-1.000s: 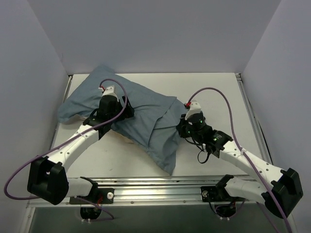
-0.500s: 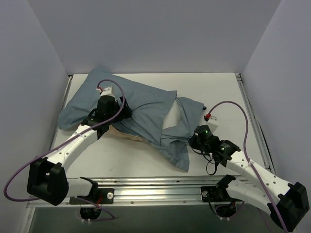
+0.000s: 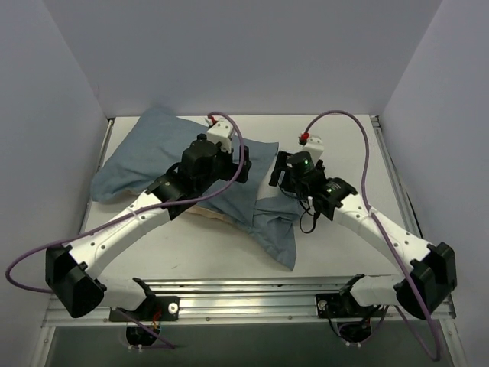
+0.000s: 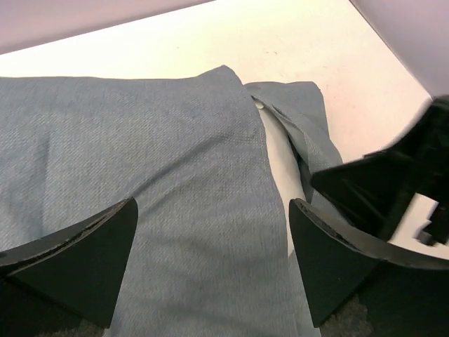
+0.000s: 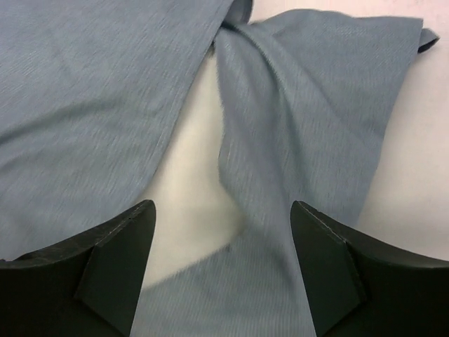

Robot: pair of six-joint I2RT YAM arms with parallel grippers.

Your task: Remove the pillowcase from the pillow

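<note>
Pillowcase (image 3: 153, 157) lies grey-blue side out across table (image 3: 344, 138), left-centre, w/ white pillow (image 5: 191, 175) showing thru its opening. L gripper (image 4: 212, 210) & R gripper (image 5: 221, 210): jaws spread, empty, both over the cloth by that opening.

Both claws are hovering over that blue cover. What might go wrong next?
1. The right gripper hangs open over the gap where the white pillow shows; closing there might pinch pillow along with pillowcase, dragging both.
2. The left gripper is open close beside it; reaching for the same flap, the two arms might collide.
</note>
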